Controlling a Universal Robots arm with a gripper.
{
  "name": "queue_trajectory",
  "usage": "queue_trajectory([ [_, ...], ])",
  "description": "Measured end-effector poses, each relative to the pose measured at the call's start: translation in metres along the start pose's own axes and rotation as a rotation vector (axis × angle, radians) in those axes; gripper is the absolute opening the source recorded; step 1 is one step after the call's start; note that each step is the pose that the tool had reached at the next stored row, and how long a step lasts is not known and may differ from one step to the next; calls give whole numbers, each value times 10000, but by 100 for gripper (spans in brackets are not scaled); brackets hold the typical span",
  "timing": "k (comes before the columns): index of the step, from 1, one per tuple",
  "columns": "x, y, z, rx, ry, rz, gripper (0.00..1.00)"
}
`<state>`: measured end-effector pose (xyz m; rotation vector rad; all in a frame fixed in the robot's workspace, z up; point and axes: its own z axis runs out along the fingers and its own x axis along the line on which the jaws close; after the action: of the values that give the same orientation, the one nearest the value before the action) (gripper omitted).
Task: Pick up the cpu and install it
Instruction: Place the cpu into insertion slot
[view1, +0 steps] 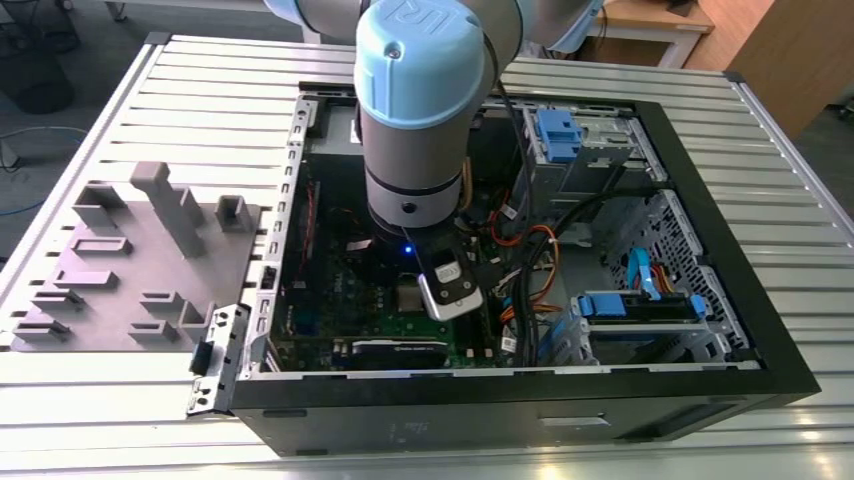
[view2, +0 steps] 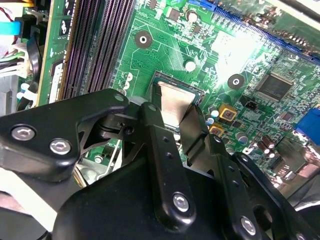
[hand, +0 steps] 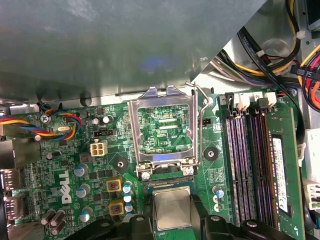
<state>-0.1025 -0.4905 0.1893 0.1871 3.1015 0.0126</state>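
Note:
The cpu (view2: 176, 101), a small flat square chip with a dull silver top, lies level over the socket on the green circuit board (view2: 165, 40), seen in both wrist views. My gripper (view2: 172, 114) has its two black fingers (view2: 152, 130) pressed against the cpu's opposite edges, so it is shut on it. In the first wrist view the cpu (hand: 172, 209) sits between the fingertips (hand: 142, 222), just beside the hinge of the silver socket frame (hand: 134, 130), which is flipped up and open with its wire lever (hand: 201, 125) raised. The arm (view1: 414, 120) reaches down into the computer case.
The black case wall (view1: 747, 330) surrounds the board. Dark memory slots (hand: 245, 165) run beside the socket. Bundled cables (hand: 280, 50) and blue drive brackets (view1: 558, 135) crowd one side. Grey plastic blocks (view1: 120, 260) stand on the slatted table (view1: 200, 80) at the exterior view's left.

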Motion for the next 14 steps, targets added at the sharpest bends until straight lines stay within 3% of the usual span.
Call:
queue_trajectory([
  [9, 0, 0, 0, 0, -1, -1, 39],
  [14, -1, 3, -35, -15, -4, 1, 39],
])
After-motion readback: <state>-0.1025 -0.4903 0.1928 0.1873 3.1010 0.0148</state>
